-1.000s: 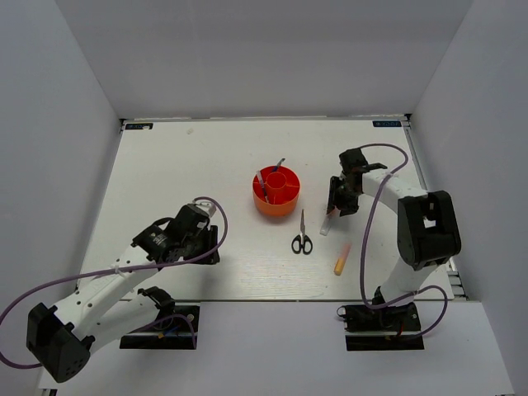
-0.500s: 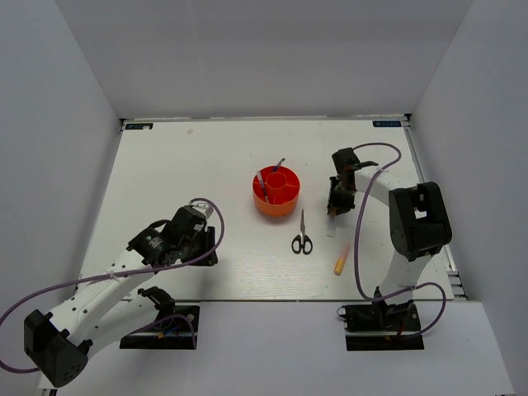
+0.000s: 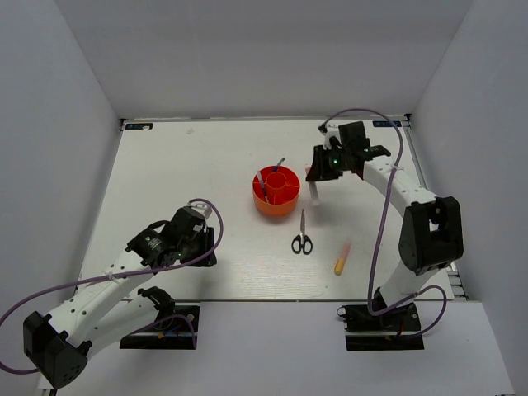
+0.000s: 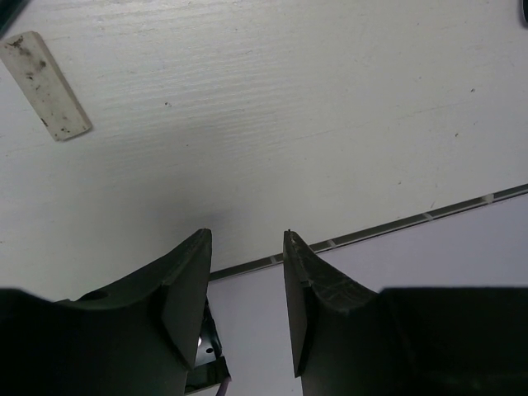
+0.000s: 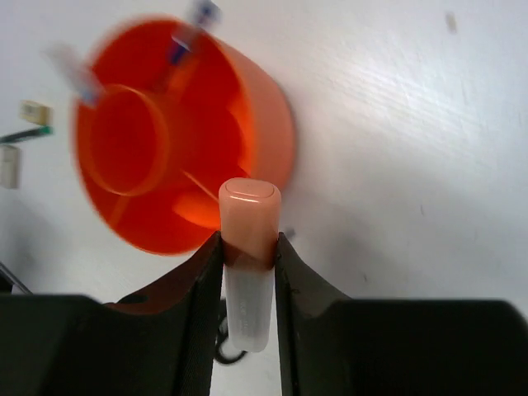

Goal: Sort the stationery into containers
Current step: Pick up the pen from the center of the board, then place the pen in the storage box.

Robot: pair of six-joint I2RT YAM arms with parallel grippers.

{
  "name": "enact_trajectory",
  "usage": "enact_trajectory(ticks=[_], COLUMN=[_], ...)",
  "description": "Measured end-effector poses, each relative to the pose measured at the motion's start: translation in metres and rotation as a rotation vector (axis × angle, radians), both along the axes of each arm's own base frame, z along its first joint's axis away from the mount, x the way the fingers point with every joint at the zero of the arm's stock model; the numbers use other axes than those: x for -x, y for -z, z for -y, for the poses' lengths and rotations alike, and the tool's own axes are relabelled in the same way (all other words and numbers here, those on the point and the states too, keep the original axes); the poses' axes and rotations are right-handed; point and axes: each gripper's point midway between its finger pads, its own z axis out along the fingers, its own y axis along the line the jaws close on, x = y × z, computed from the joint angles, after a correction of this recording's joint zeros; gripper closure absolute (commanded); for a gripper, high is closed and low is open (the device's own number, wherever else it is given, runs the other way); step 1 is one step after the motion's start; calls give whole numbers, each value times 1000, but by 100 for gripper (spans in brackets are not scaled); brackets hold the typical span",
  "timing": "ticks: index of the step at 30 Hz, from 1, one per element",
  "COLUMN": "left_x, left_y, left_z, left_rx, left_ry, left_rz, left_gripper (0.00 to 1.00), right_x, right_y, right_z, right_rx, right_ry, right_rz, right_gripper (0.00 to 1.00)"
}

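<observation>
The round red-orange tub (image 3: 276, 192) stands mid-table with a blue pen (image 3: 279, 164) sticking out at its far side and a whitish pen leaning in its left compartment. My right gripper (image 3: 315, 175) is shut on the white marker with orange cap (image 5: 247, 247) and holds it in the air just right of the tub (image 5: 177, 132). The black-handled scissors (image 3: 302, 236) lie in front of the tub. The orange-yellow highlighter (image 3: 341, 258) lies to their right. My left gripper (image 4: 246, 247) is open and empty near the table's front edge, far left of the tub (image 3: 202, 239).
A small white tag (image 4: 45, 84) lies on the table ahead of my left gripper. The table's front edge (image 4: 371, 231) runs right under the left fingers. White walls enclose the table on three sides.
My right gripper has lifted the marker off the table and carried it up and left, to beside the tub. The left arm has barely moved.
</observation>
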Motion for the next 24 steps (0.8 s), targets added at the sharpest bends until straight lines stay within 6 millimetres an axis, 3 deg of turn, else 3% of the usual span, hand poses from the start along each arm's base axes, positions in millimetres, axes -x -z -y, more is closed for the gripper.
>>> enact_trajectory(ticks=[4,9,16,24], left_x=[0,0,-2,-2], left_y=[0,1,2,3], left_z=[0,0,-2,-4], left_rx=[0,-3,-12,-21], left_ry=[-4,-11,-25,-40], left_rz=[0,-6,-5,-4], left_gripper=[51,51,51,51], right_x=[-18,-35,-72,-88], right_y=[-54,-82,-85,-64], right_z=[-34,-64,-81,-89], right_rx=[-152,-282,-343,-390], right_ry=[-169,-299,-341,-319], right_rz=[196,356,537,581], right_gripper=[100,100,100,100])
